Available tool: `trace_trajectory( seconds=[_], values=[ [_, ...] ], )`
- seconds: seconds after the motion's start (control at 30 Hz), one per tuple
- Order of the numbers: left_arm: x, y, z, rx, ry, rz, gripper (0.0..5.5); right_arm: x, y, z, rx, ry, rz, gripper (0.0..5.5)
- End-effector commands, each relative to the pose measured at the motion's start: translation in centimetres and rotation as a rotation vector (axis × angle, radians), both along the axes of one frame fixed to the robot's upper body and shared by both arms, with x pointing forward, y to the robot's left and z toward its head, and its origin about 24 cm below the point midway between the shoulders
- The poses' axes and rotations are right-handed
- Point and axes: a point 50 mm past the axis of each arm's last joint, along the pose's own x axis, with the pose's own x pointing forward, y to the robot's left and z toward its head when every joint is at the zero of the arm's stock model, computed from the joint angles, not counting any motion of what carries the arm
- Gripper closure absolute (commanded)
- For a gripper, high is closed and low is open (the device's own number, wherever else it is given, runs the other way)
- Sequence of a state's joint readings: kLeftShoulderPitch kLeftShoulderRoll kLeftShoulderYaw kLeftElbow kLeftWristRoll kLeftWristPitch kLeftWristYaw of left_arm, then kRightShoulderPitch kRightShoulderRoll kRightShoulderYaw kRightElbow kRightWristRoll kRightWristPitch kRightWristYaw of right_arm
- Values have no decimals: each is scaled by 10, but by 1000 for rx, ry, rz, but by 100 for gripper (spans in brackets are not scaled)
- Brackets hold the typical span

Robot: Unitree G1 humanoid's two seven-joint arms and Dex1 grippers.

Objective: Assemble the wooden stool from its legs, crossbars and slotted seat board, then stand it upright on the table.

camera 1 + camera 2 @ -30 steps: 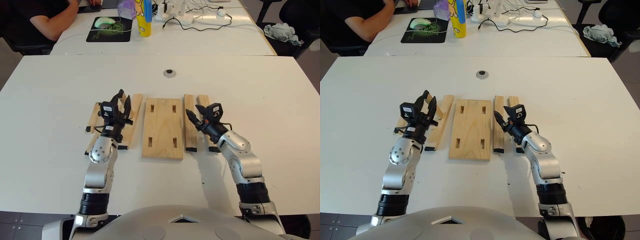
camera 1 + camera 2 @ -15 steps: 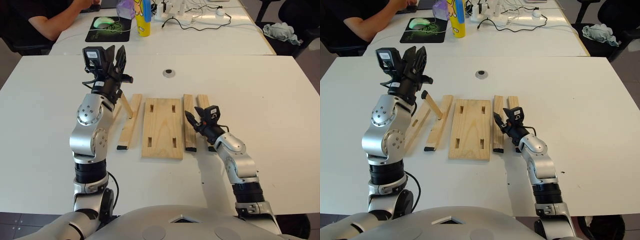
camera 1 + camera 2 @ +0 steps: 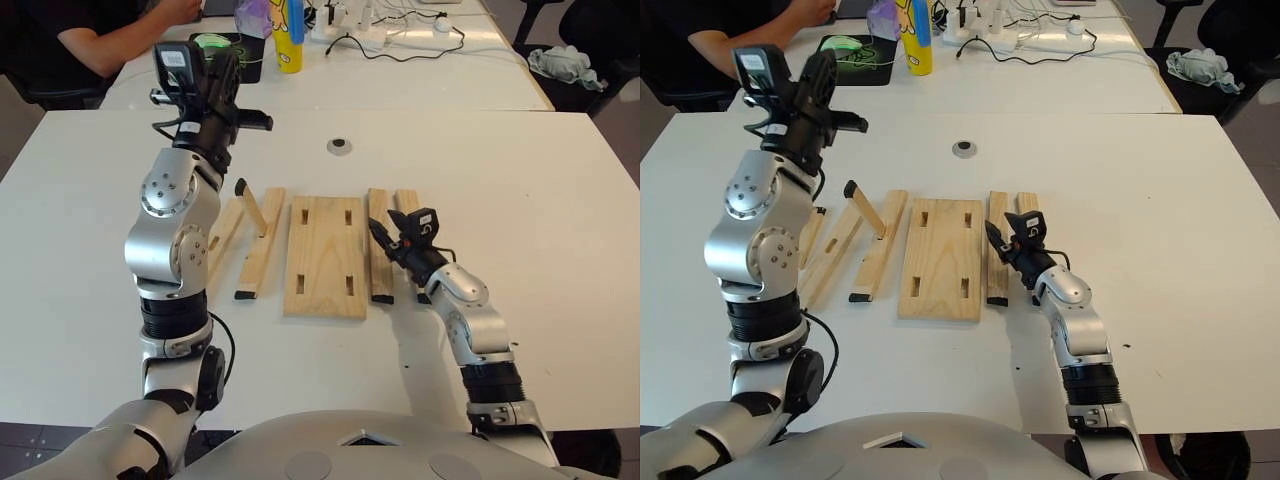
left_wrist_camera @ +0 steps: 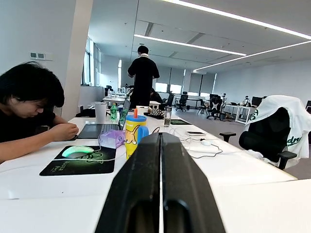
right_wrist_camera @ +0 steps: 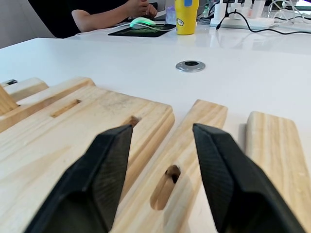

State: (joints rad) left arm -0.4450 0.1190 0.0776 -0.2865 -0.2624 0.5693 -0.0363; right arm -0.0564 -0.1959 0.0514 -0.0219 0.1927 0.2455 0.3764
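Your right gripper (image 3: 380,235), fingers spread, lines up on the slotted leg (image 3: 377,205) beside the seat board (image 3: 325,250) mid-desk, the leg's length running near edge to far edge, while your left gripper (image 3: 222,65), fingers closed empty, is raised well away.

The white table (image 3: 520,200) stands in an open office with ceiling light strips (image 4: 189,44), windows (image 4: 91,68) and chairs (image 4: 265,138).

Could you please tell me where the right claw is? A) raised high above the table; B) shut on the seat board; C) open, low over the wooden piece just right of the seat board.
C: the right claw is open, low over the slotted leg beside the seat board.
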Motion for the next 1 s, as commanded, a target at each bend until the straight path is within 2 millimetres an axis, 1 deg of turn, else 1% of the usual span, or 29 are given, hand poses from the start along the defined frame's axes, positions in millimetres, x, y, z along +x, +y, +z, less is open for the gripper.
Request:
trace_trajectory(
  seconds=[0.03, 0.07, 0.1, 0.13, 0.2, 0.33, 0.43, 0.5, 0.53, 0.57, 0.6, 0.63, 0.67, 0.7, 0.73, 0.77, 0.8, 0.83, 0.87, 1.0],
  values=[
    [-12, -1, -88, 24, 379, 10, 546, 1, 2, 3, 0, -11, 1, 319],
    [-14, -3, -93, 28, 398, 7, 546, 1, 2, 4, -1, -11, 1, 319],
    [-15, -4, -94, 26, 398, 10, 546, 2, 2, 4, -2, -12, 5, 319],
    [-15, -4, -91, 22, 383, 13, 546, 3, 2, 5, -3, -12, 8, 319],
    [-10, -6, -79, 25, 326, 13, 546, 4, 2, 5, -3, -13, 7, 319],
    [-3, -7, -46, 5, 177, 19, 546, 3, 2, 3, -6, -9, 6, 319],
    [-7, -5, -5, 4, -34, 47, 546, 2, 3, 1, -4, -6, 4, 319],
    [-13, -5, 17, 13, -165, 68, 546, 2, 3, 1, -3, -5, 3, 319],
    [-17, -5, 23, 32, -220, 80, 546, 2, 3, 0, -3, -5, 3, 319],
    [-19, -6, 24, 51, -245, 84, 546, 2, 3, 0, -3, -5, 3, 319],
    [-19, -7, 17, 68, -221, 82, 546, 2, 3, 0, -5, -5, 6, 319],
    [-15, -8, 4, 85, -149, 74, 546, 2, 3, 0, -6, -4, 9, 319],
    [-10, -13, -21, 125, -2, 34, 546, 2, 3, 0, -6, -4, 10, 319],
    [-10, -19, -55, 118, 186, -35, 546, 2, 3, 1, -6, -5, 13, 319],
    [-12, -18, -80, 53, 329, -37, 546, 2, 4, 2, -6, -7, 15, 319],
    [-16, -16, -98, 46, 426, -38, 546, 3, 5, 3, -5, -8, 19, 319],
    [-20, -11, -109, 37, 470, -17, 546, 4, 5, 4, -6, -11, 26, 319],
    [-22, -7, -113, 42, 486, 2, 546, 4, 6, 4, -6, -12, 30, 319],
    [-22, -5, -113, 57, 477, 2, 546, 4, 5, 5, -6, -14, 29, 319],
    [-14, -12, -83, 45, 307, -9, 546, 4, 4, 3, -8, -10, 25, 319]
  ],
)
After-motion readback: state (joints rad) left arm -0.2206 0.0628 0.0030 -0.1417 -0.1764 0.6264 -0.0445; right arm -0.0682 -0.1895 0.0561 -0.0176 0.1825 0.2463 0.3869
